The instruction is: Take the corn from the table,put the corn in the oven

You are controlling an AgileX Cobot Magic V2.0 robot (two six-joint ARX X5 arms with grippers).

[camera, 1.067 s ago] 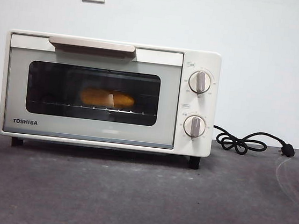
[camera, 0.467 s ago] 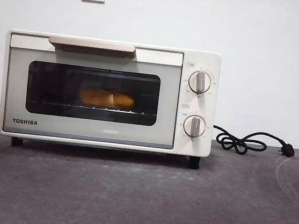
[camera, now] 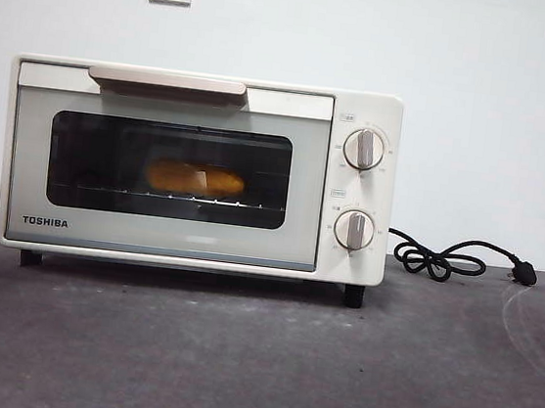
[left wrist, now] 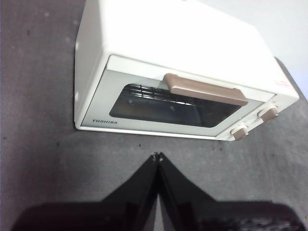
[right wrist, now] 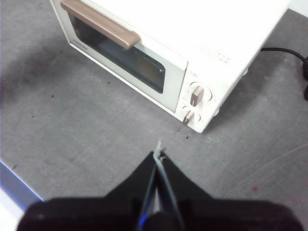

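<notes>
Front view: oven [camera: 197, 171] sits left of centre on the bench [camera: 255, 360], door closed. Corn [camera: 195, 178] lies on the rack inside, visible through the glass mid-frame. Cord [camera: 448, 259] trails right of the oven. Left tool [left wrist: 157, 156] closed, empty, above bench before the oven. Right tool [right wrist: 158, 155] likewise closed, empty.

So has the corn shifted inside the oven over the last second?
No. The corn lies at the same spot on the rack behind the oven door window, unchanged against the window frame.
</notes>
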